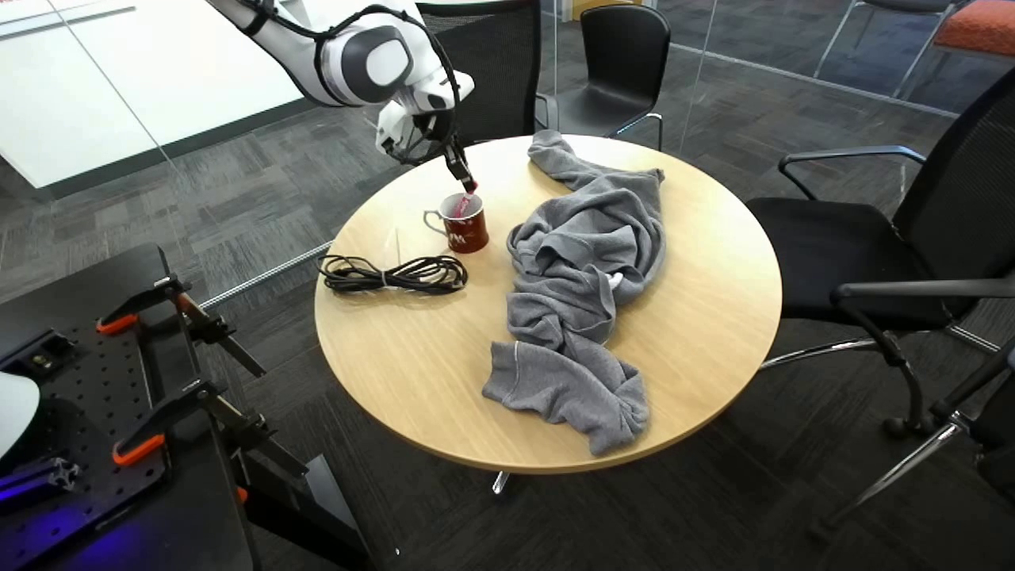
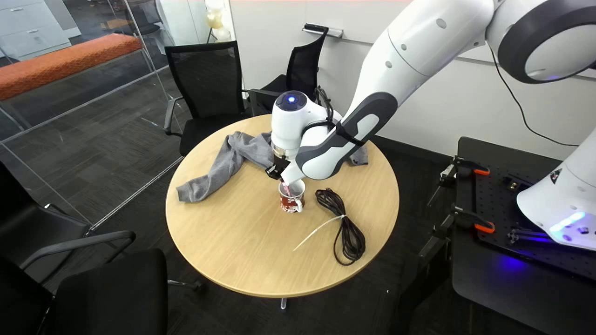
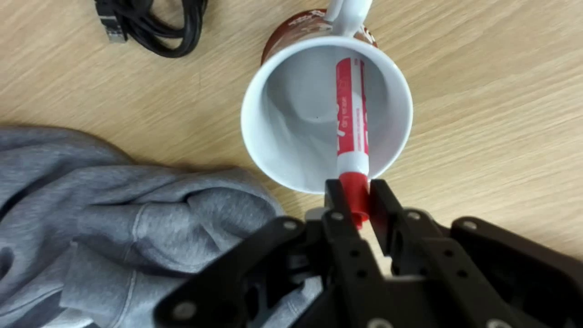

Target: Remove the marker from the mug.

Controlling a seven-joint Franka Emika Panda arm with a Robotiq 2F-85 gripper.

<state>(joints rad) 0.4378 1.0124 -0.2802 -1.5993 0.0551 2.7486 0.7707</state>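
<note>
Just over the rim of the mug (image 1: 468,232), our jaws are closed on the capped end of the marker (image 3: 352,118); its long axis slants from them down into the mug, so we should pull along that line.

Bright light is washing the table (image 1: 412,357) while the carpet (image 1: 444,523) is lying dark. I'm seeing blue gleaming on the robot's base (image 2: 554,197), tinting the black bench (image 2: 505,274). Soft shadow is pooling inside the mug (image 3: 307,114); the wrist view is showing the hand (image 3: 355,196) slightly blurred.
</note>
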